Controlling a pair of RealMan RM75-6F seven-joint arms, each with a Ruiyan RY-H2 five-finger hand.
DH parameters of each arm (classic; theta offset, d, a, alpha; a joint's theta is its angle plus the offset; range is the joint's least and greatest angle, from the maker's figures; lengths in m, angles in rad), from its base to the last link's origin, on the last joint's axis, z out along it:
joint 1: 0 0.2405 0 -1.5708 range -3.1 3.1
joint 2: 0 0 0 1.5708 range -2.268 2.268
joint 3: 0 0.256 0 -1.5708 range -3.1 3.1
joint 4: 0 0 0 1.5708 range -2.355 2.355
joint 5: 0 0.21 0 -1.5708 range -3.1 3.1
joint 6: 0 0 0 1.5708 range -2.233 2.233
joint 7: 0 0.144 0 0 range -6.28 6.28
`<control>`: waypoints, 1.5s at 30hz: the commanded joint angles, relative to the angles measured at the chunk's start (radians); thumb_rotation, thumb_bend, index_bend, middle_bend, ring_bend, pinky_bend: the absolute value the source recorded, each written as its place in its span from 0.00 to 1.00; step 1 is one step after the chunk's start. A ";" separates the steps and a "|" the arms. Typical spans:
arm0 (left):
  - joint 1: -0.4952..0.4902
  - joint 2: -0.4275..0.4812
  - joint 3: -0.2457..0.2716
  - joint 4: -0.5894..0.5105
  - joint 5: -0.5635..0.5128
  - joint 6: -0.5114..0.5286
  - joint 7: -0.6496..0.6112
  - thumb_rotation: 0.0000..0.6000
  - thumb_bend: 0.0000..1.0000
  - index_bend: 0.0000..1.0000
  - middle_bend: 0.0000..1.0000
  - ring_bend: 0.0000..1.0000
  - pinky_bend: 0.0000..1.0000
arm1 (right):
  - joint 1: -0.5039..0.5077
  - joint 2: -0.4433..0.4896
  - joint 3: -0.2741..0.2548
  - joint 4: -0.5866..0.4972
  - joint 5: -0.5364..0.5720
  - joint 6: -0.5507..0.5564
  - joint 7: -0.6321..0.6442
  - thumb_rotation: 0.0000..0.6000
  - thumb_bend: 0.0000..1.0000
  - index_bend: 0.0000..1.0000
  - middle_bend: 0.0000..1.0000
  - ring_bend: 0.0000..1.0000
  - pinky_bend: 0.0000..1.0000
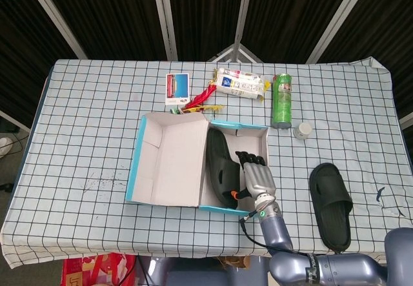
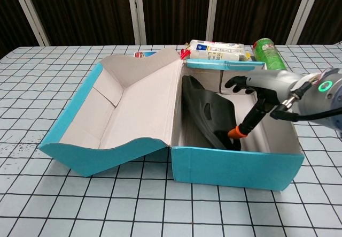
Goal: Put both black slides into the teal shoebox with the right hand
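Observation:
The teal shoebox (image 1: pixel 134 170) lies open at mid table, its lid (image 1: pixel 169 160) folded out to the left. One black slide (image 1: pixel 219 164) stands on its side in the box, leaning against the left wall (image 2: pixel 211 113). My right hand (image 1: pixel 257 177) hovers in the box's right half (image 2: pixel 262 84), fingers spread and off the slide. Its orange-tipped thumb (image 2: pixel 239 132) touches the slide's near end. The other black slide (image 1: pixel 331 203) lies flat on the cloth to the right of the box. My left hand does not show in either view.
Behind the box lie a green can (image 1: pixel 281 99), a small white jar (image 1: pixel 302 130), a snack packet (image 1: pixel 241 83), a card (image 1: pixel 177 84) and a red and yellow bundle (image 1: pixel 200 100). The table's front edge runs just below the box.

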 commanded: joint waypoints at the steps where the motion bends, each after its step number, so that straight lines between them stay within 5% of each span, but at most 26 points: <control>1: -0.001 0.000 0.000 0.000 -0.002 -0.002 0.001 1.00 0.37 0.11 0.04 0.00 0.09 | 0.002 0.069 0.019 -0.098 0.039 0.032 -0.028 1.00 0.21 0.06 0.08 0.01 0.00; 10: 0.003 -0.003 0.003 -0.011 0.004 0.009 0.023 1.00 0.37 0.11 0.04 0.00 0.09 | -0.044 0.301 0.113 -0.324 0.059 0.089 0.020 1.00 0.21 0.06 0.08 0.01 0.00; 16: 0.003 -0.004 0.000 -0.013 -0.005 0.008 0.033 1.00 0.37 0.10 0.04 0.00 0.09 | -0.158 0.565 0.171 -0.339 0.049 0.015 0.129 1.00 0.21 0.06 0.08 0.01 0.00; 20: 0.003 -0.009 -0.005 -0.013 -0.016 0.013 0.049 1.00 0.37 0.10 0.04 0.00 0.09 | -0.258 0.761 0.118 -0.339 0.020 -0.067 0.146 1.00 0.21 0.06 0.08 0.01 0.00; 24: -0.003 -0.017 -0.007 -0.017 -0.027 0.006 0.082 1.00 0.37 0.10 0.04 0.00 0.09 | -0.321 0.849 0.024 -0.264 -0.066 -0.179 0.160 1.00 0.21 0.06 0.08 0.01 0.00; 30: -0.008 -0.033 -0.022 -0.007 -0.043 0.021 0.124 1.00 0.37 0.10 0.04 0.00 0.09 | -0.343 0.899 -0.076 -0.145 -0.153 -0.325 0.179 1.00 0.21 0.06 0.08 0.01 0.00; 33: -0.012 -0.043 -0.029 -0.006 -0.066 0.019 0.156 1.00 0.37 0.10 0.04 0.00 0.09 | -0.319 0.809 -0.118 0.011 -0.197 -0.399 0.190 1.00 0.21 0.06 0.08 0.01 0.00; 45: -0.034 -0.080 -0.039 -0.008 -0.099 0.014 0.275 1.00 0.37 0.10 0.04 0.00 0.09 | -0.291 0.661 -0.236 0.355 -0.462 -0.590 0.289 1.00 0.21 0.06 0.08 0.01 0.00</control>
